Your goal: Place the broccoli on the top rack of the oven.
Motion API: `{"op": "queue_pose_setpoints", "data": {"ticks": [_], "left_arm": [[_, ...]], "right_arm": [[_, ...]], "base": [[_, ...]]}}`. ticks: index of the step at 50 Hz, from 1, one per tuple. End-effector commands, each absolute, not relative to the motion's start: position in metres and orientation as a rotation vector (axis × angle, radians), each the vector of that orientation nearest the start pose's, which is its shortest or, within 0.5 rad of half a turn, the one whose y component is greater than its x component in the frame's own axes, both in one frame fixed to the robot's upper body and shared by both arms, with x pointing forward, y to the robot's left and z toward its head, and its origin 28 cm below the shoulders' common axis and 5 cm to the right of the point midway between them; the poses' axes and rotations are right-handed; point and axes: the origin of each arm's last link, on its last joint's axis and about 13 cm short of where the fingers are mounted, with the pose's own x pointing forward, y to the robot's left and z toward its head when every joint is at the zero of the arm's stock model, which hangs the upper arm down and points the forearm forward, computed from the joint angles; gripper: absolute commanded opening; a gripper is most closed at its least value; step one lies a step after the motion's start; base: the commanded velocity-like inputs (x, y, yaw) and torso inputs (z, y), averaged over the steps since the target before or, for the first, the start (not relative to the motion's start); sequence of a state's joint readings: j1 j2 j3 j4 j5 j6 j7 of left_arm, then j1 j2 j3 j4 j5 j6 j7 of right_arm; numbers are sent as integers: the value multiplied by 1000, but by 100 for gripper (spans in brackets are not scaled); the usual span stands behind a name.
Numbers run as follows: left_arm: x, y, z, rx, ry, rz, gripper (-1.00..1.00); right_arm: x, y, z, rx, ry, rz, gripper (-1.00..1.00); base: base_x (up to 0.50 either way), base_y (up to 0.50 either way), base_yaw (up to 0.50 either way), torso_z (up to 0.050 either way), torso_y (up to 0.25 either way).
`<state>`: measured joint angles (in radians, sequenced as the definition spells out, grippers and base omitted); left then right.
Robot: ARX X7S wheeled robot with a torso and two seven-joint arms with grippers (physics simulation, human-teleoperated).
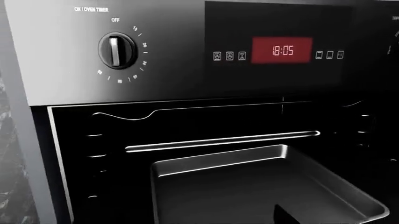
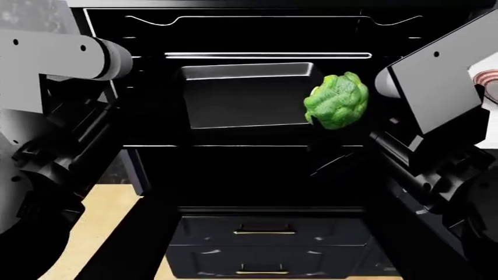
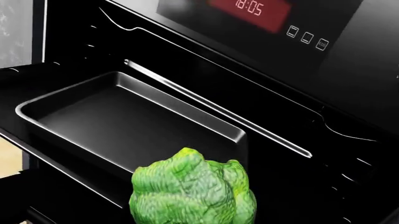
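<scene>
We're mid-carry, the bright green bumpy broccoli riding up front of the right arm, its grip hidden so we can't tell the jaws, hovering just off the shallow dark glossy tray's right edge in the big black oven; next it needs to ease inward over that tray and let go.

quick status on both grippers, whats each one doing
Left gripper: cannot be told; only a dark fingertip shows in its wrist view.
Right gripper: apparently holding the broccoli beside the tray; fingers hidden.
</scene>
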<state>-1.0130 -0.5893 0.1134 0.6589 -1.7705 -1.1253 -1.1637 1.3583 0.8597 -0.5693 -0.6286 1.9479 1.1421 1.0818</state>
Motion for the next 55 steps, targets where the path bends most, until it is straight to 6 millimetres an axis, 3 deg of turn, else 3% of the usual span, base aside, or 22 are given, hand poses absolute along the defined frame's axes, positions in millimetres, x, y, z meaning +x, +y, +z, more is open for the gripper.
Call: {"op": "queue_pose_setpoints", "data": {"ticks": [1, 12, 26, 55], "left_arm": [[196, 214, 292, 0, -71, -197, 100], [198, 213, 291, -2, -69, -199, 100], [200, 214, 290, -3, -68, -195, 100], [203, 211, 289, -2, -61, -203, 100]], "right_arm": [[187, -121, 305, -410, 67, 298, -100], [193, -120, 308, -395, 54, 308, -100], [245, -115, 331, -317, -17, 354, -100], [309, -105, 315, -261, 69, 355, -100]], "base": [[0, 238, 0, 0, 0], [0, 54, 0, 0, 1], [0, 0, 0, 0, 0], [0, 0, 0, 1, 0]]}}
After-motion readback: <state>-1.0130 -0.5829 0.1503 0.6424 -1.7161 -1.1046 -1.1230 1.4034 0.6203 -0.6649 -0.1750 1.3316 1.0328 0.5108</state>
